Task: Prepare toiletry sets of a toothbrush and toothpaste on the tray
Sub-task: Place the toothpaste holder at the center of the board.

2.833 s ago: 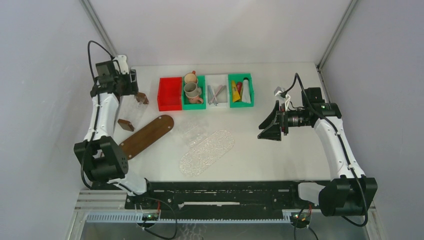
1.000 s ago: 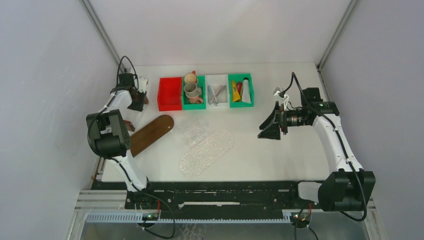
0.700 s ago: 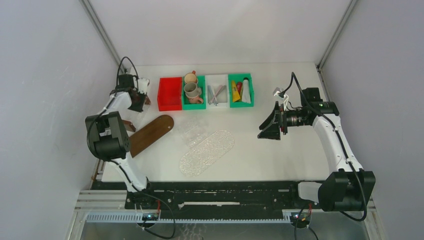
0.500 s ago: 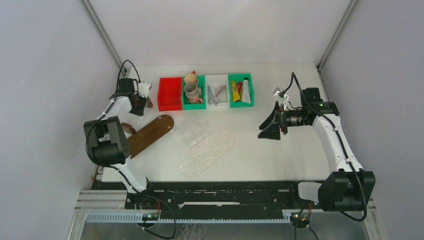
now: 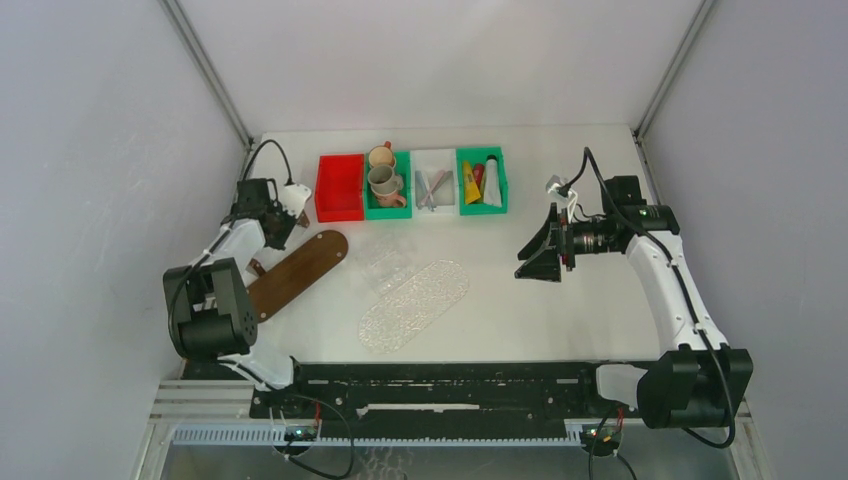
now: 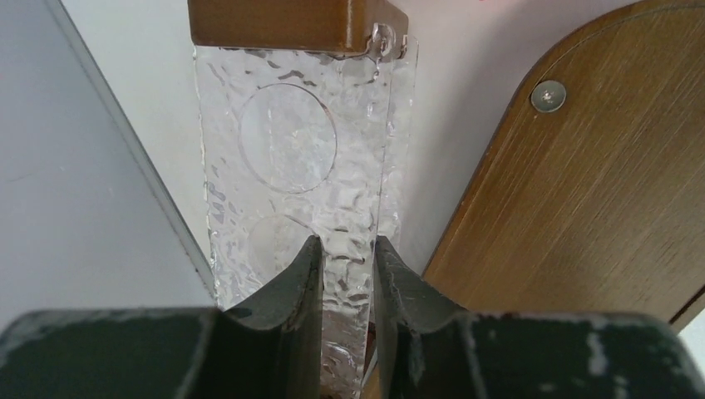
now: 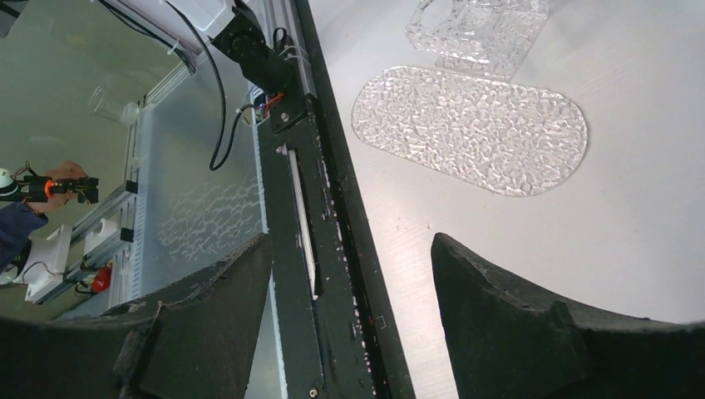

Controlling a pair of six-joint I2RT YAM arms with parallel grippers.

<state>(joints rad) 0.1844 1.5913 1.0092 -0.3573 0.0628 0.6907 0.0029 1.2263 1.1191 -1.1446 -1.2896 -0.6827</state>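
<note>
Nothing of the sets has reached the tray yet, as far as the views show. The toothbrushes (image 5: 432,187) lie in the white bin at the upper middle of the overhead frame, and the tubes (image 5: 480,183), yellow, red and white, lie in the green bin just right of it. Both are well apart from the clear oval tray (image 5: 413,305) at the centre of the tabletop (image 5: 560,320), which is bare. The wooden board (image 5: 295,270) left of it is bare too. At the upper left, the jaws of the left arm (image 5: 232,240) are closed tight on the edge of a clear rippled panel (image 6: 291,141). That panel has round holes and a brown wooden block (image 6: 274,23) at its far end, and it looks like a holder part rather than a toiletry item. The jaws of the right arm (image 5: 668,285) stand wide apart at the right of the frame with nothing between them. By the look of it, every brush and tube has yet to be picked and paired.
</note>
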